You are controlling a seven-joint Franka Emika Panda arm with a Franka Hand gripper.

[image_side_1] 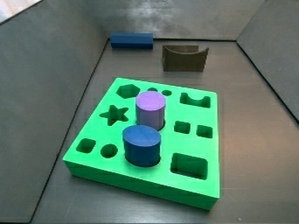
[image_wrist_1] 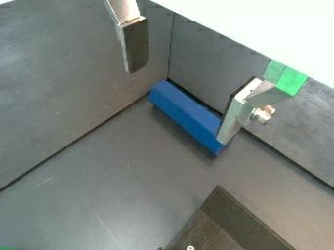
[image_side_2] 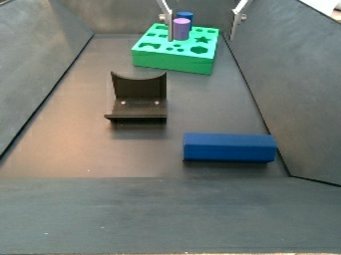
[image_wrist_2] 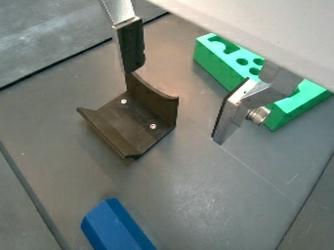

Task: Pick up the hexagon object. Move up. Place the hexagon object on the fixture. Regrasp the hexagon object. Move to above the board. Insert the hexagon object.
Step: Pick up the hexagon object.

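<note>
The gripper (image_wrist_1: 183, 73) hangs above the floor, its fingers (image_wrist_1: 136, 44) spread wide and holding nothing. In a wrist view the hexagon (image_wrist_1: 186, 115) lies flat on the floor between and below them, untouched. In a side view it rests near the fixture (image_side_2: 138, 97), well apart from the board (image_side_2: 177, 48).
</note>
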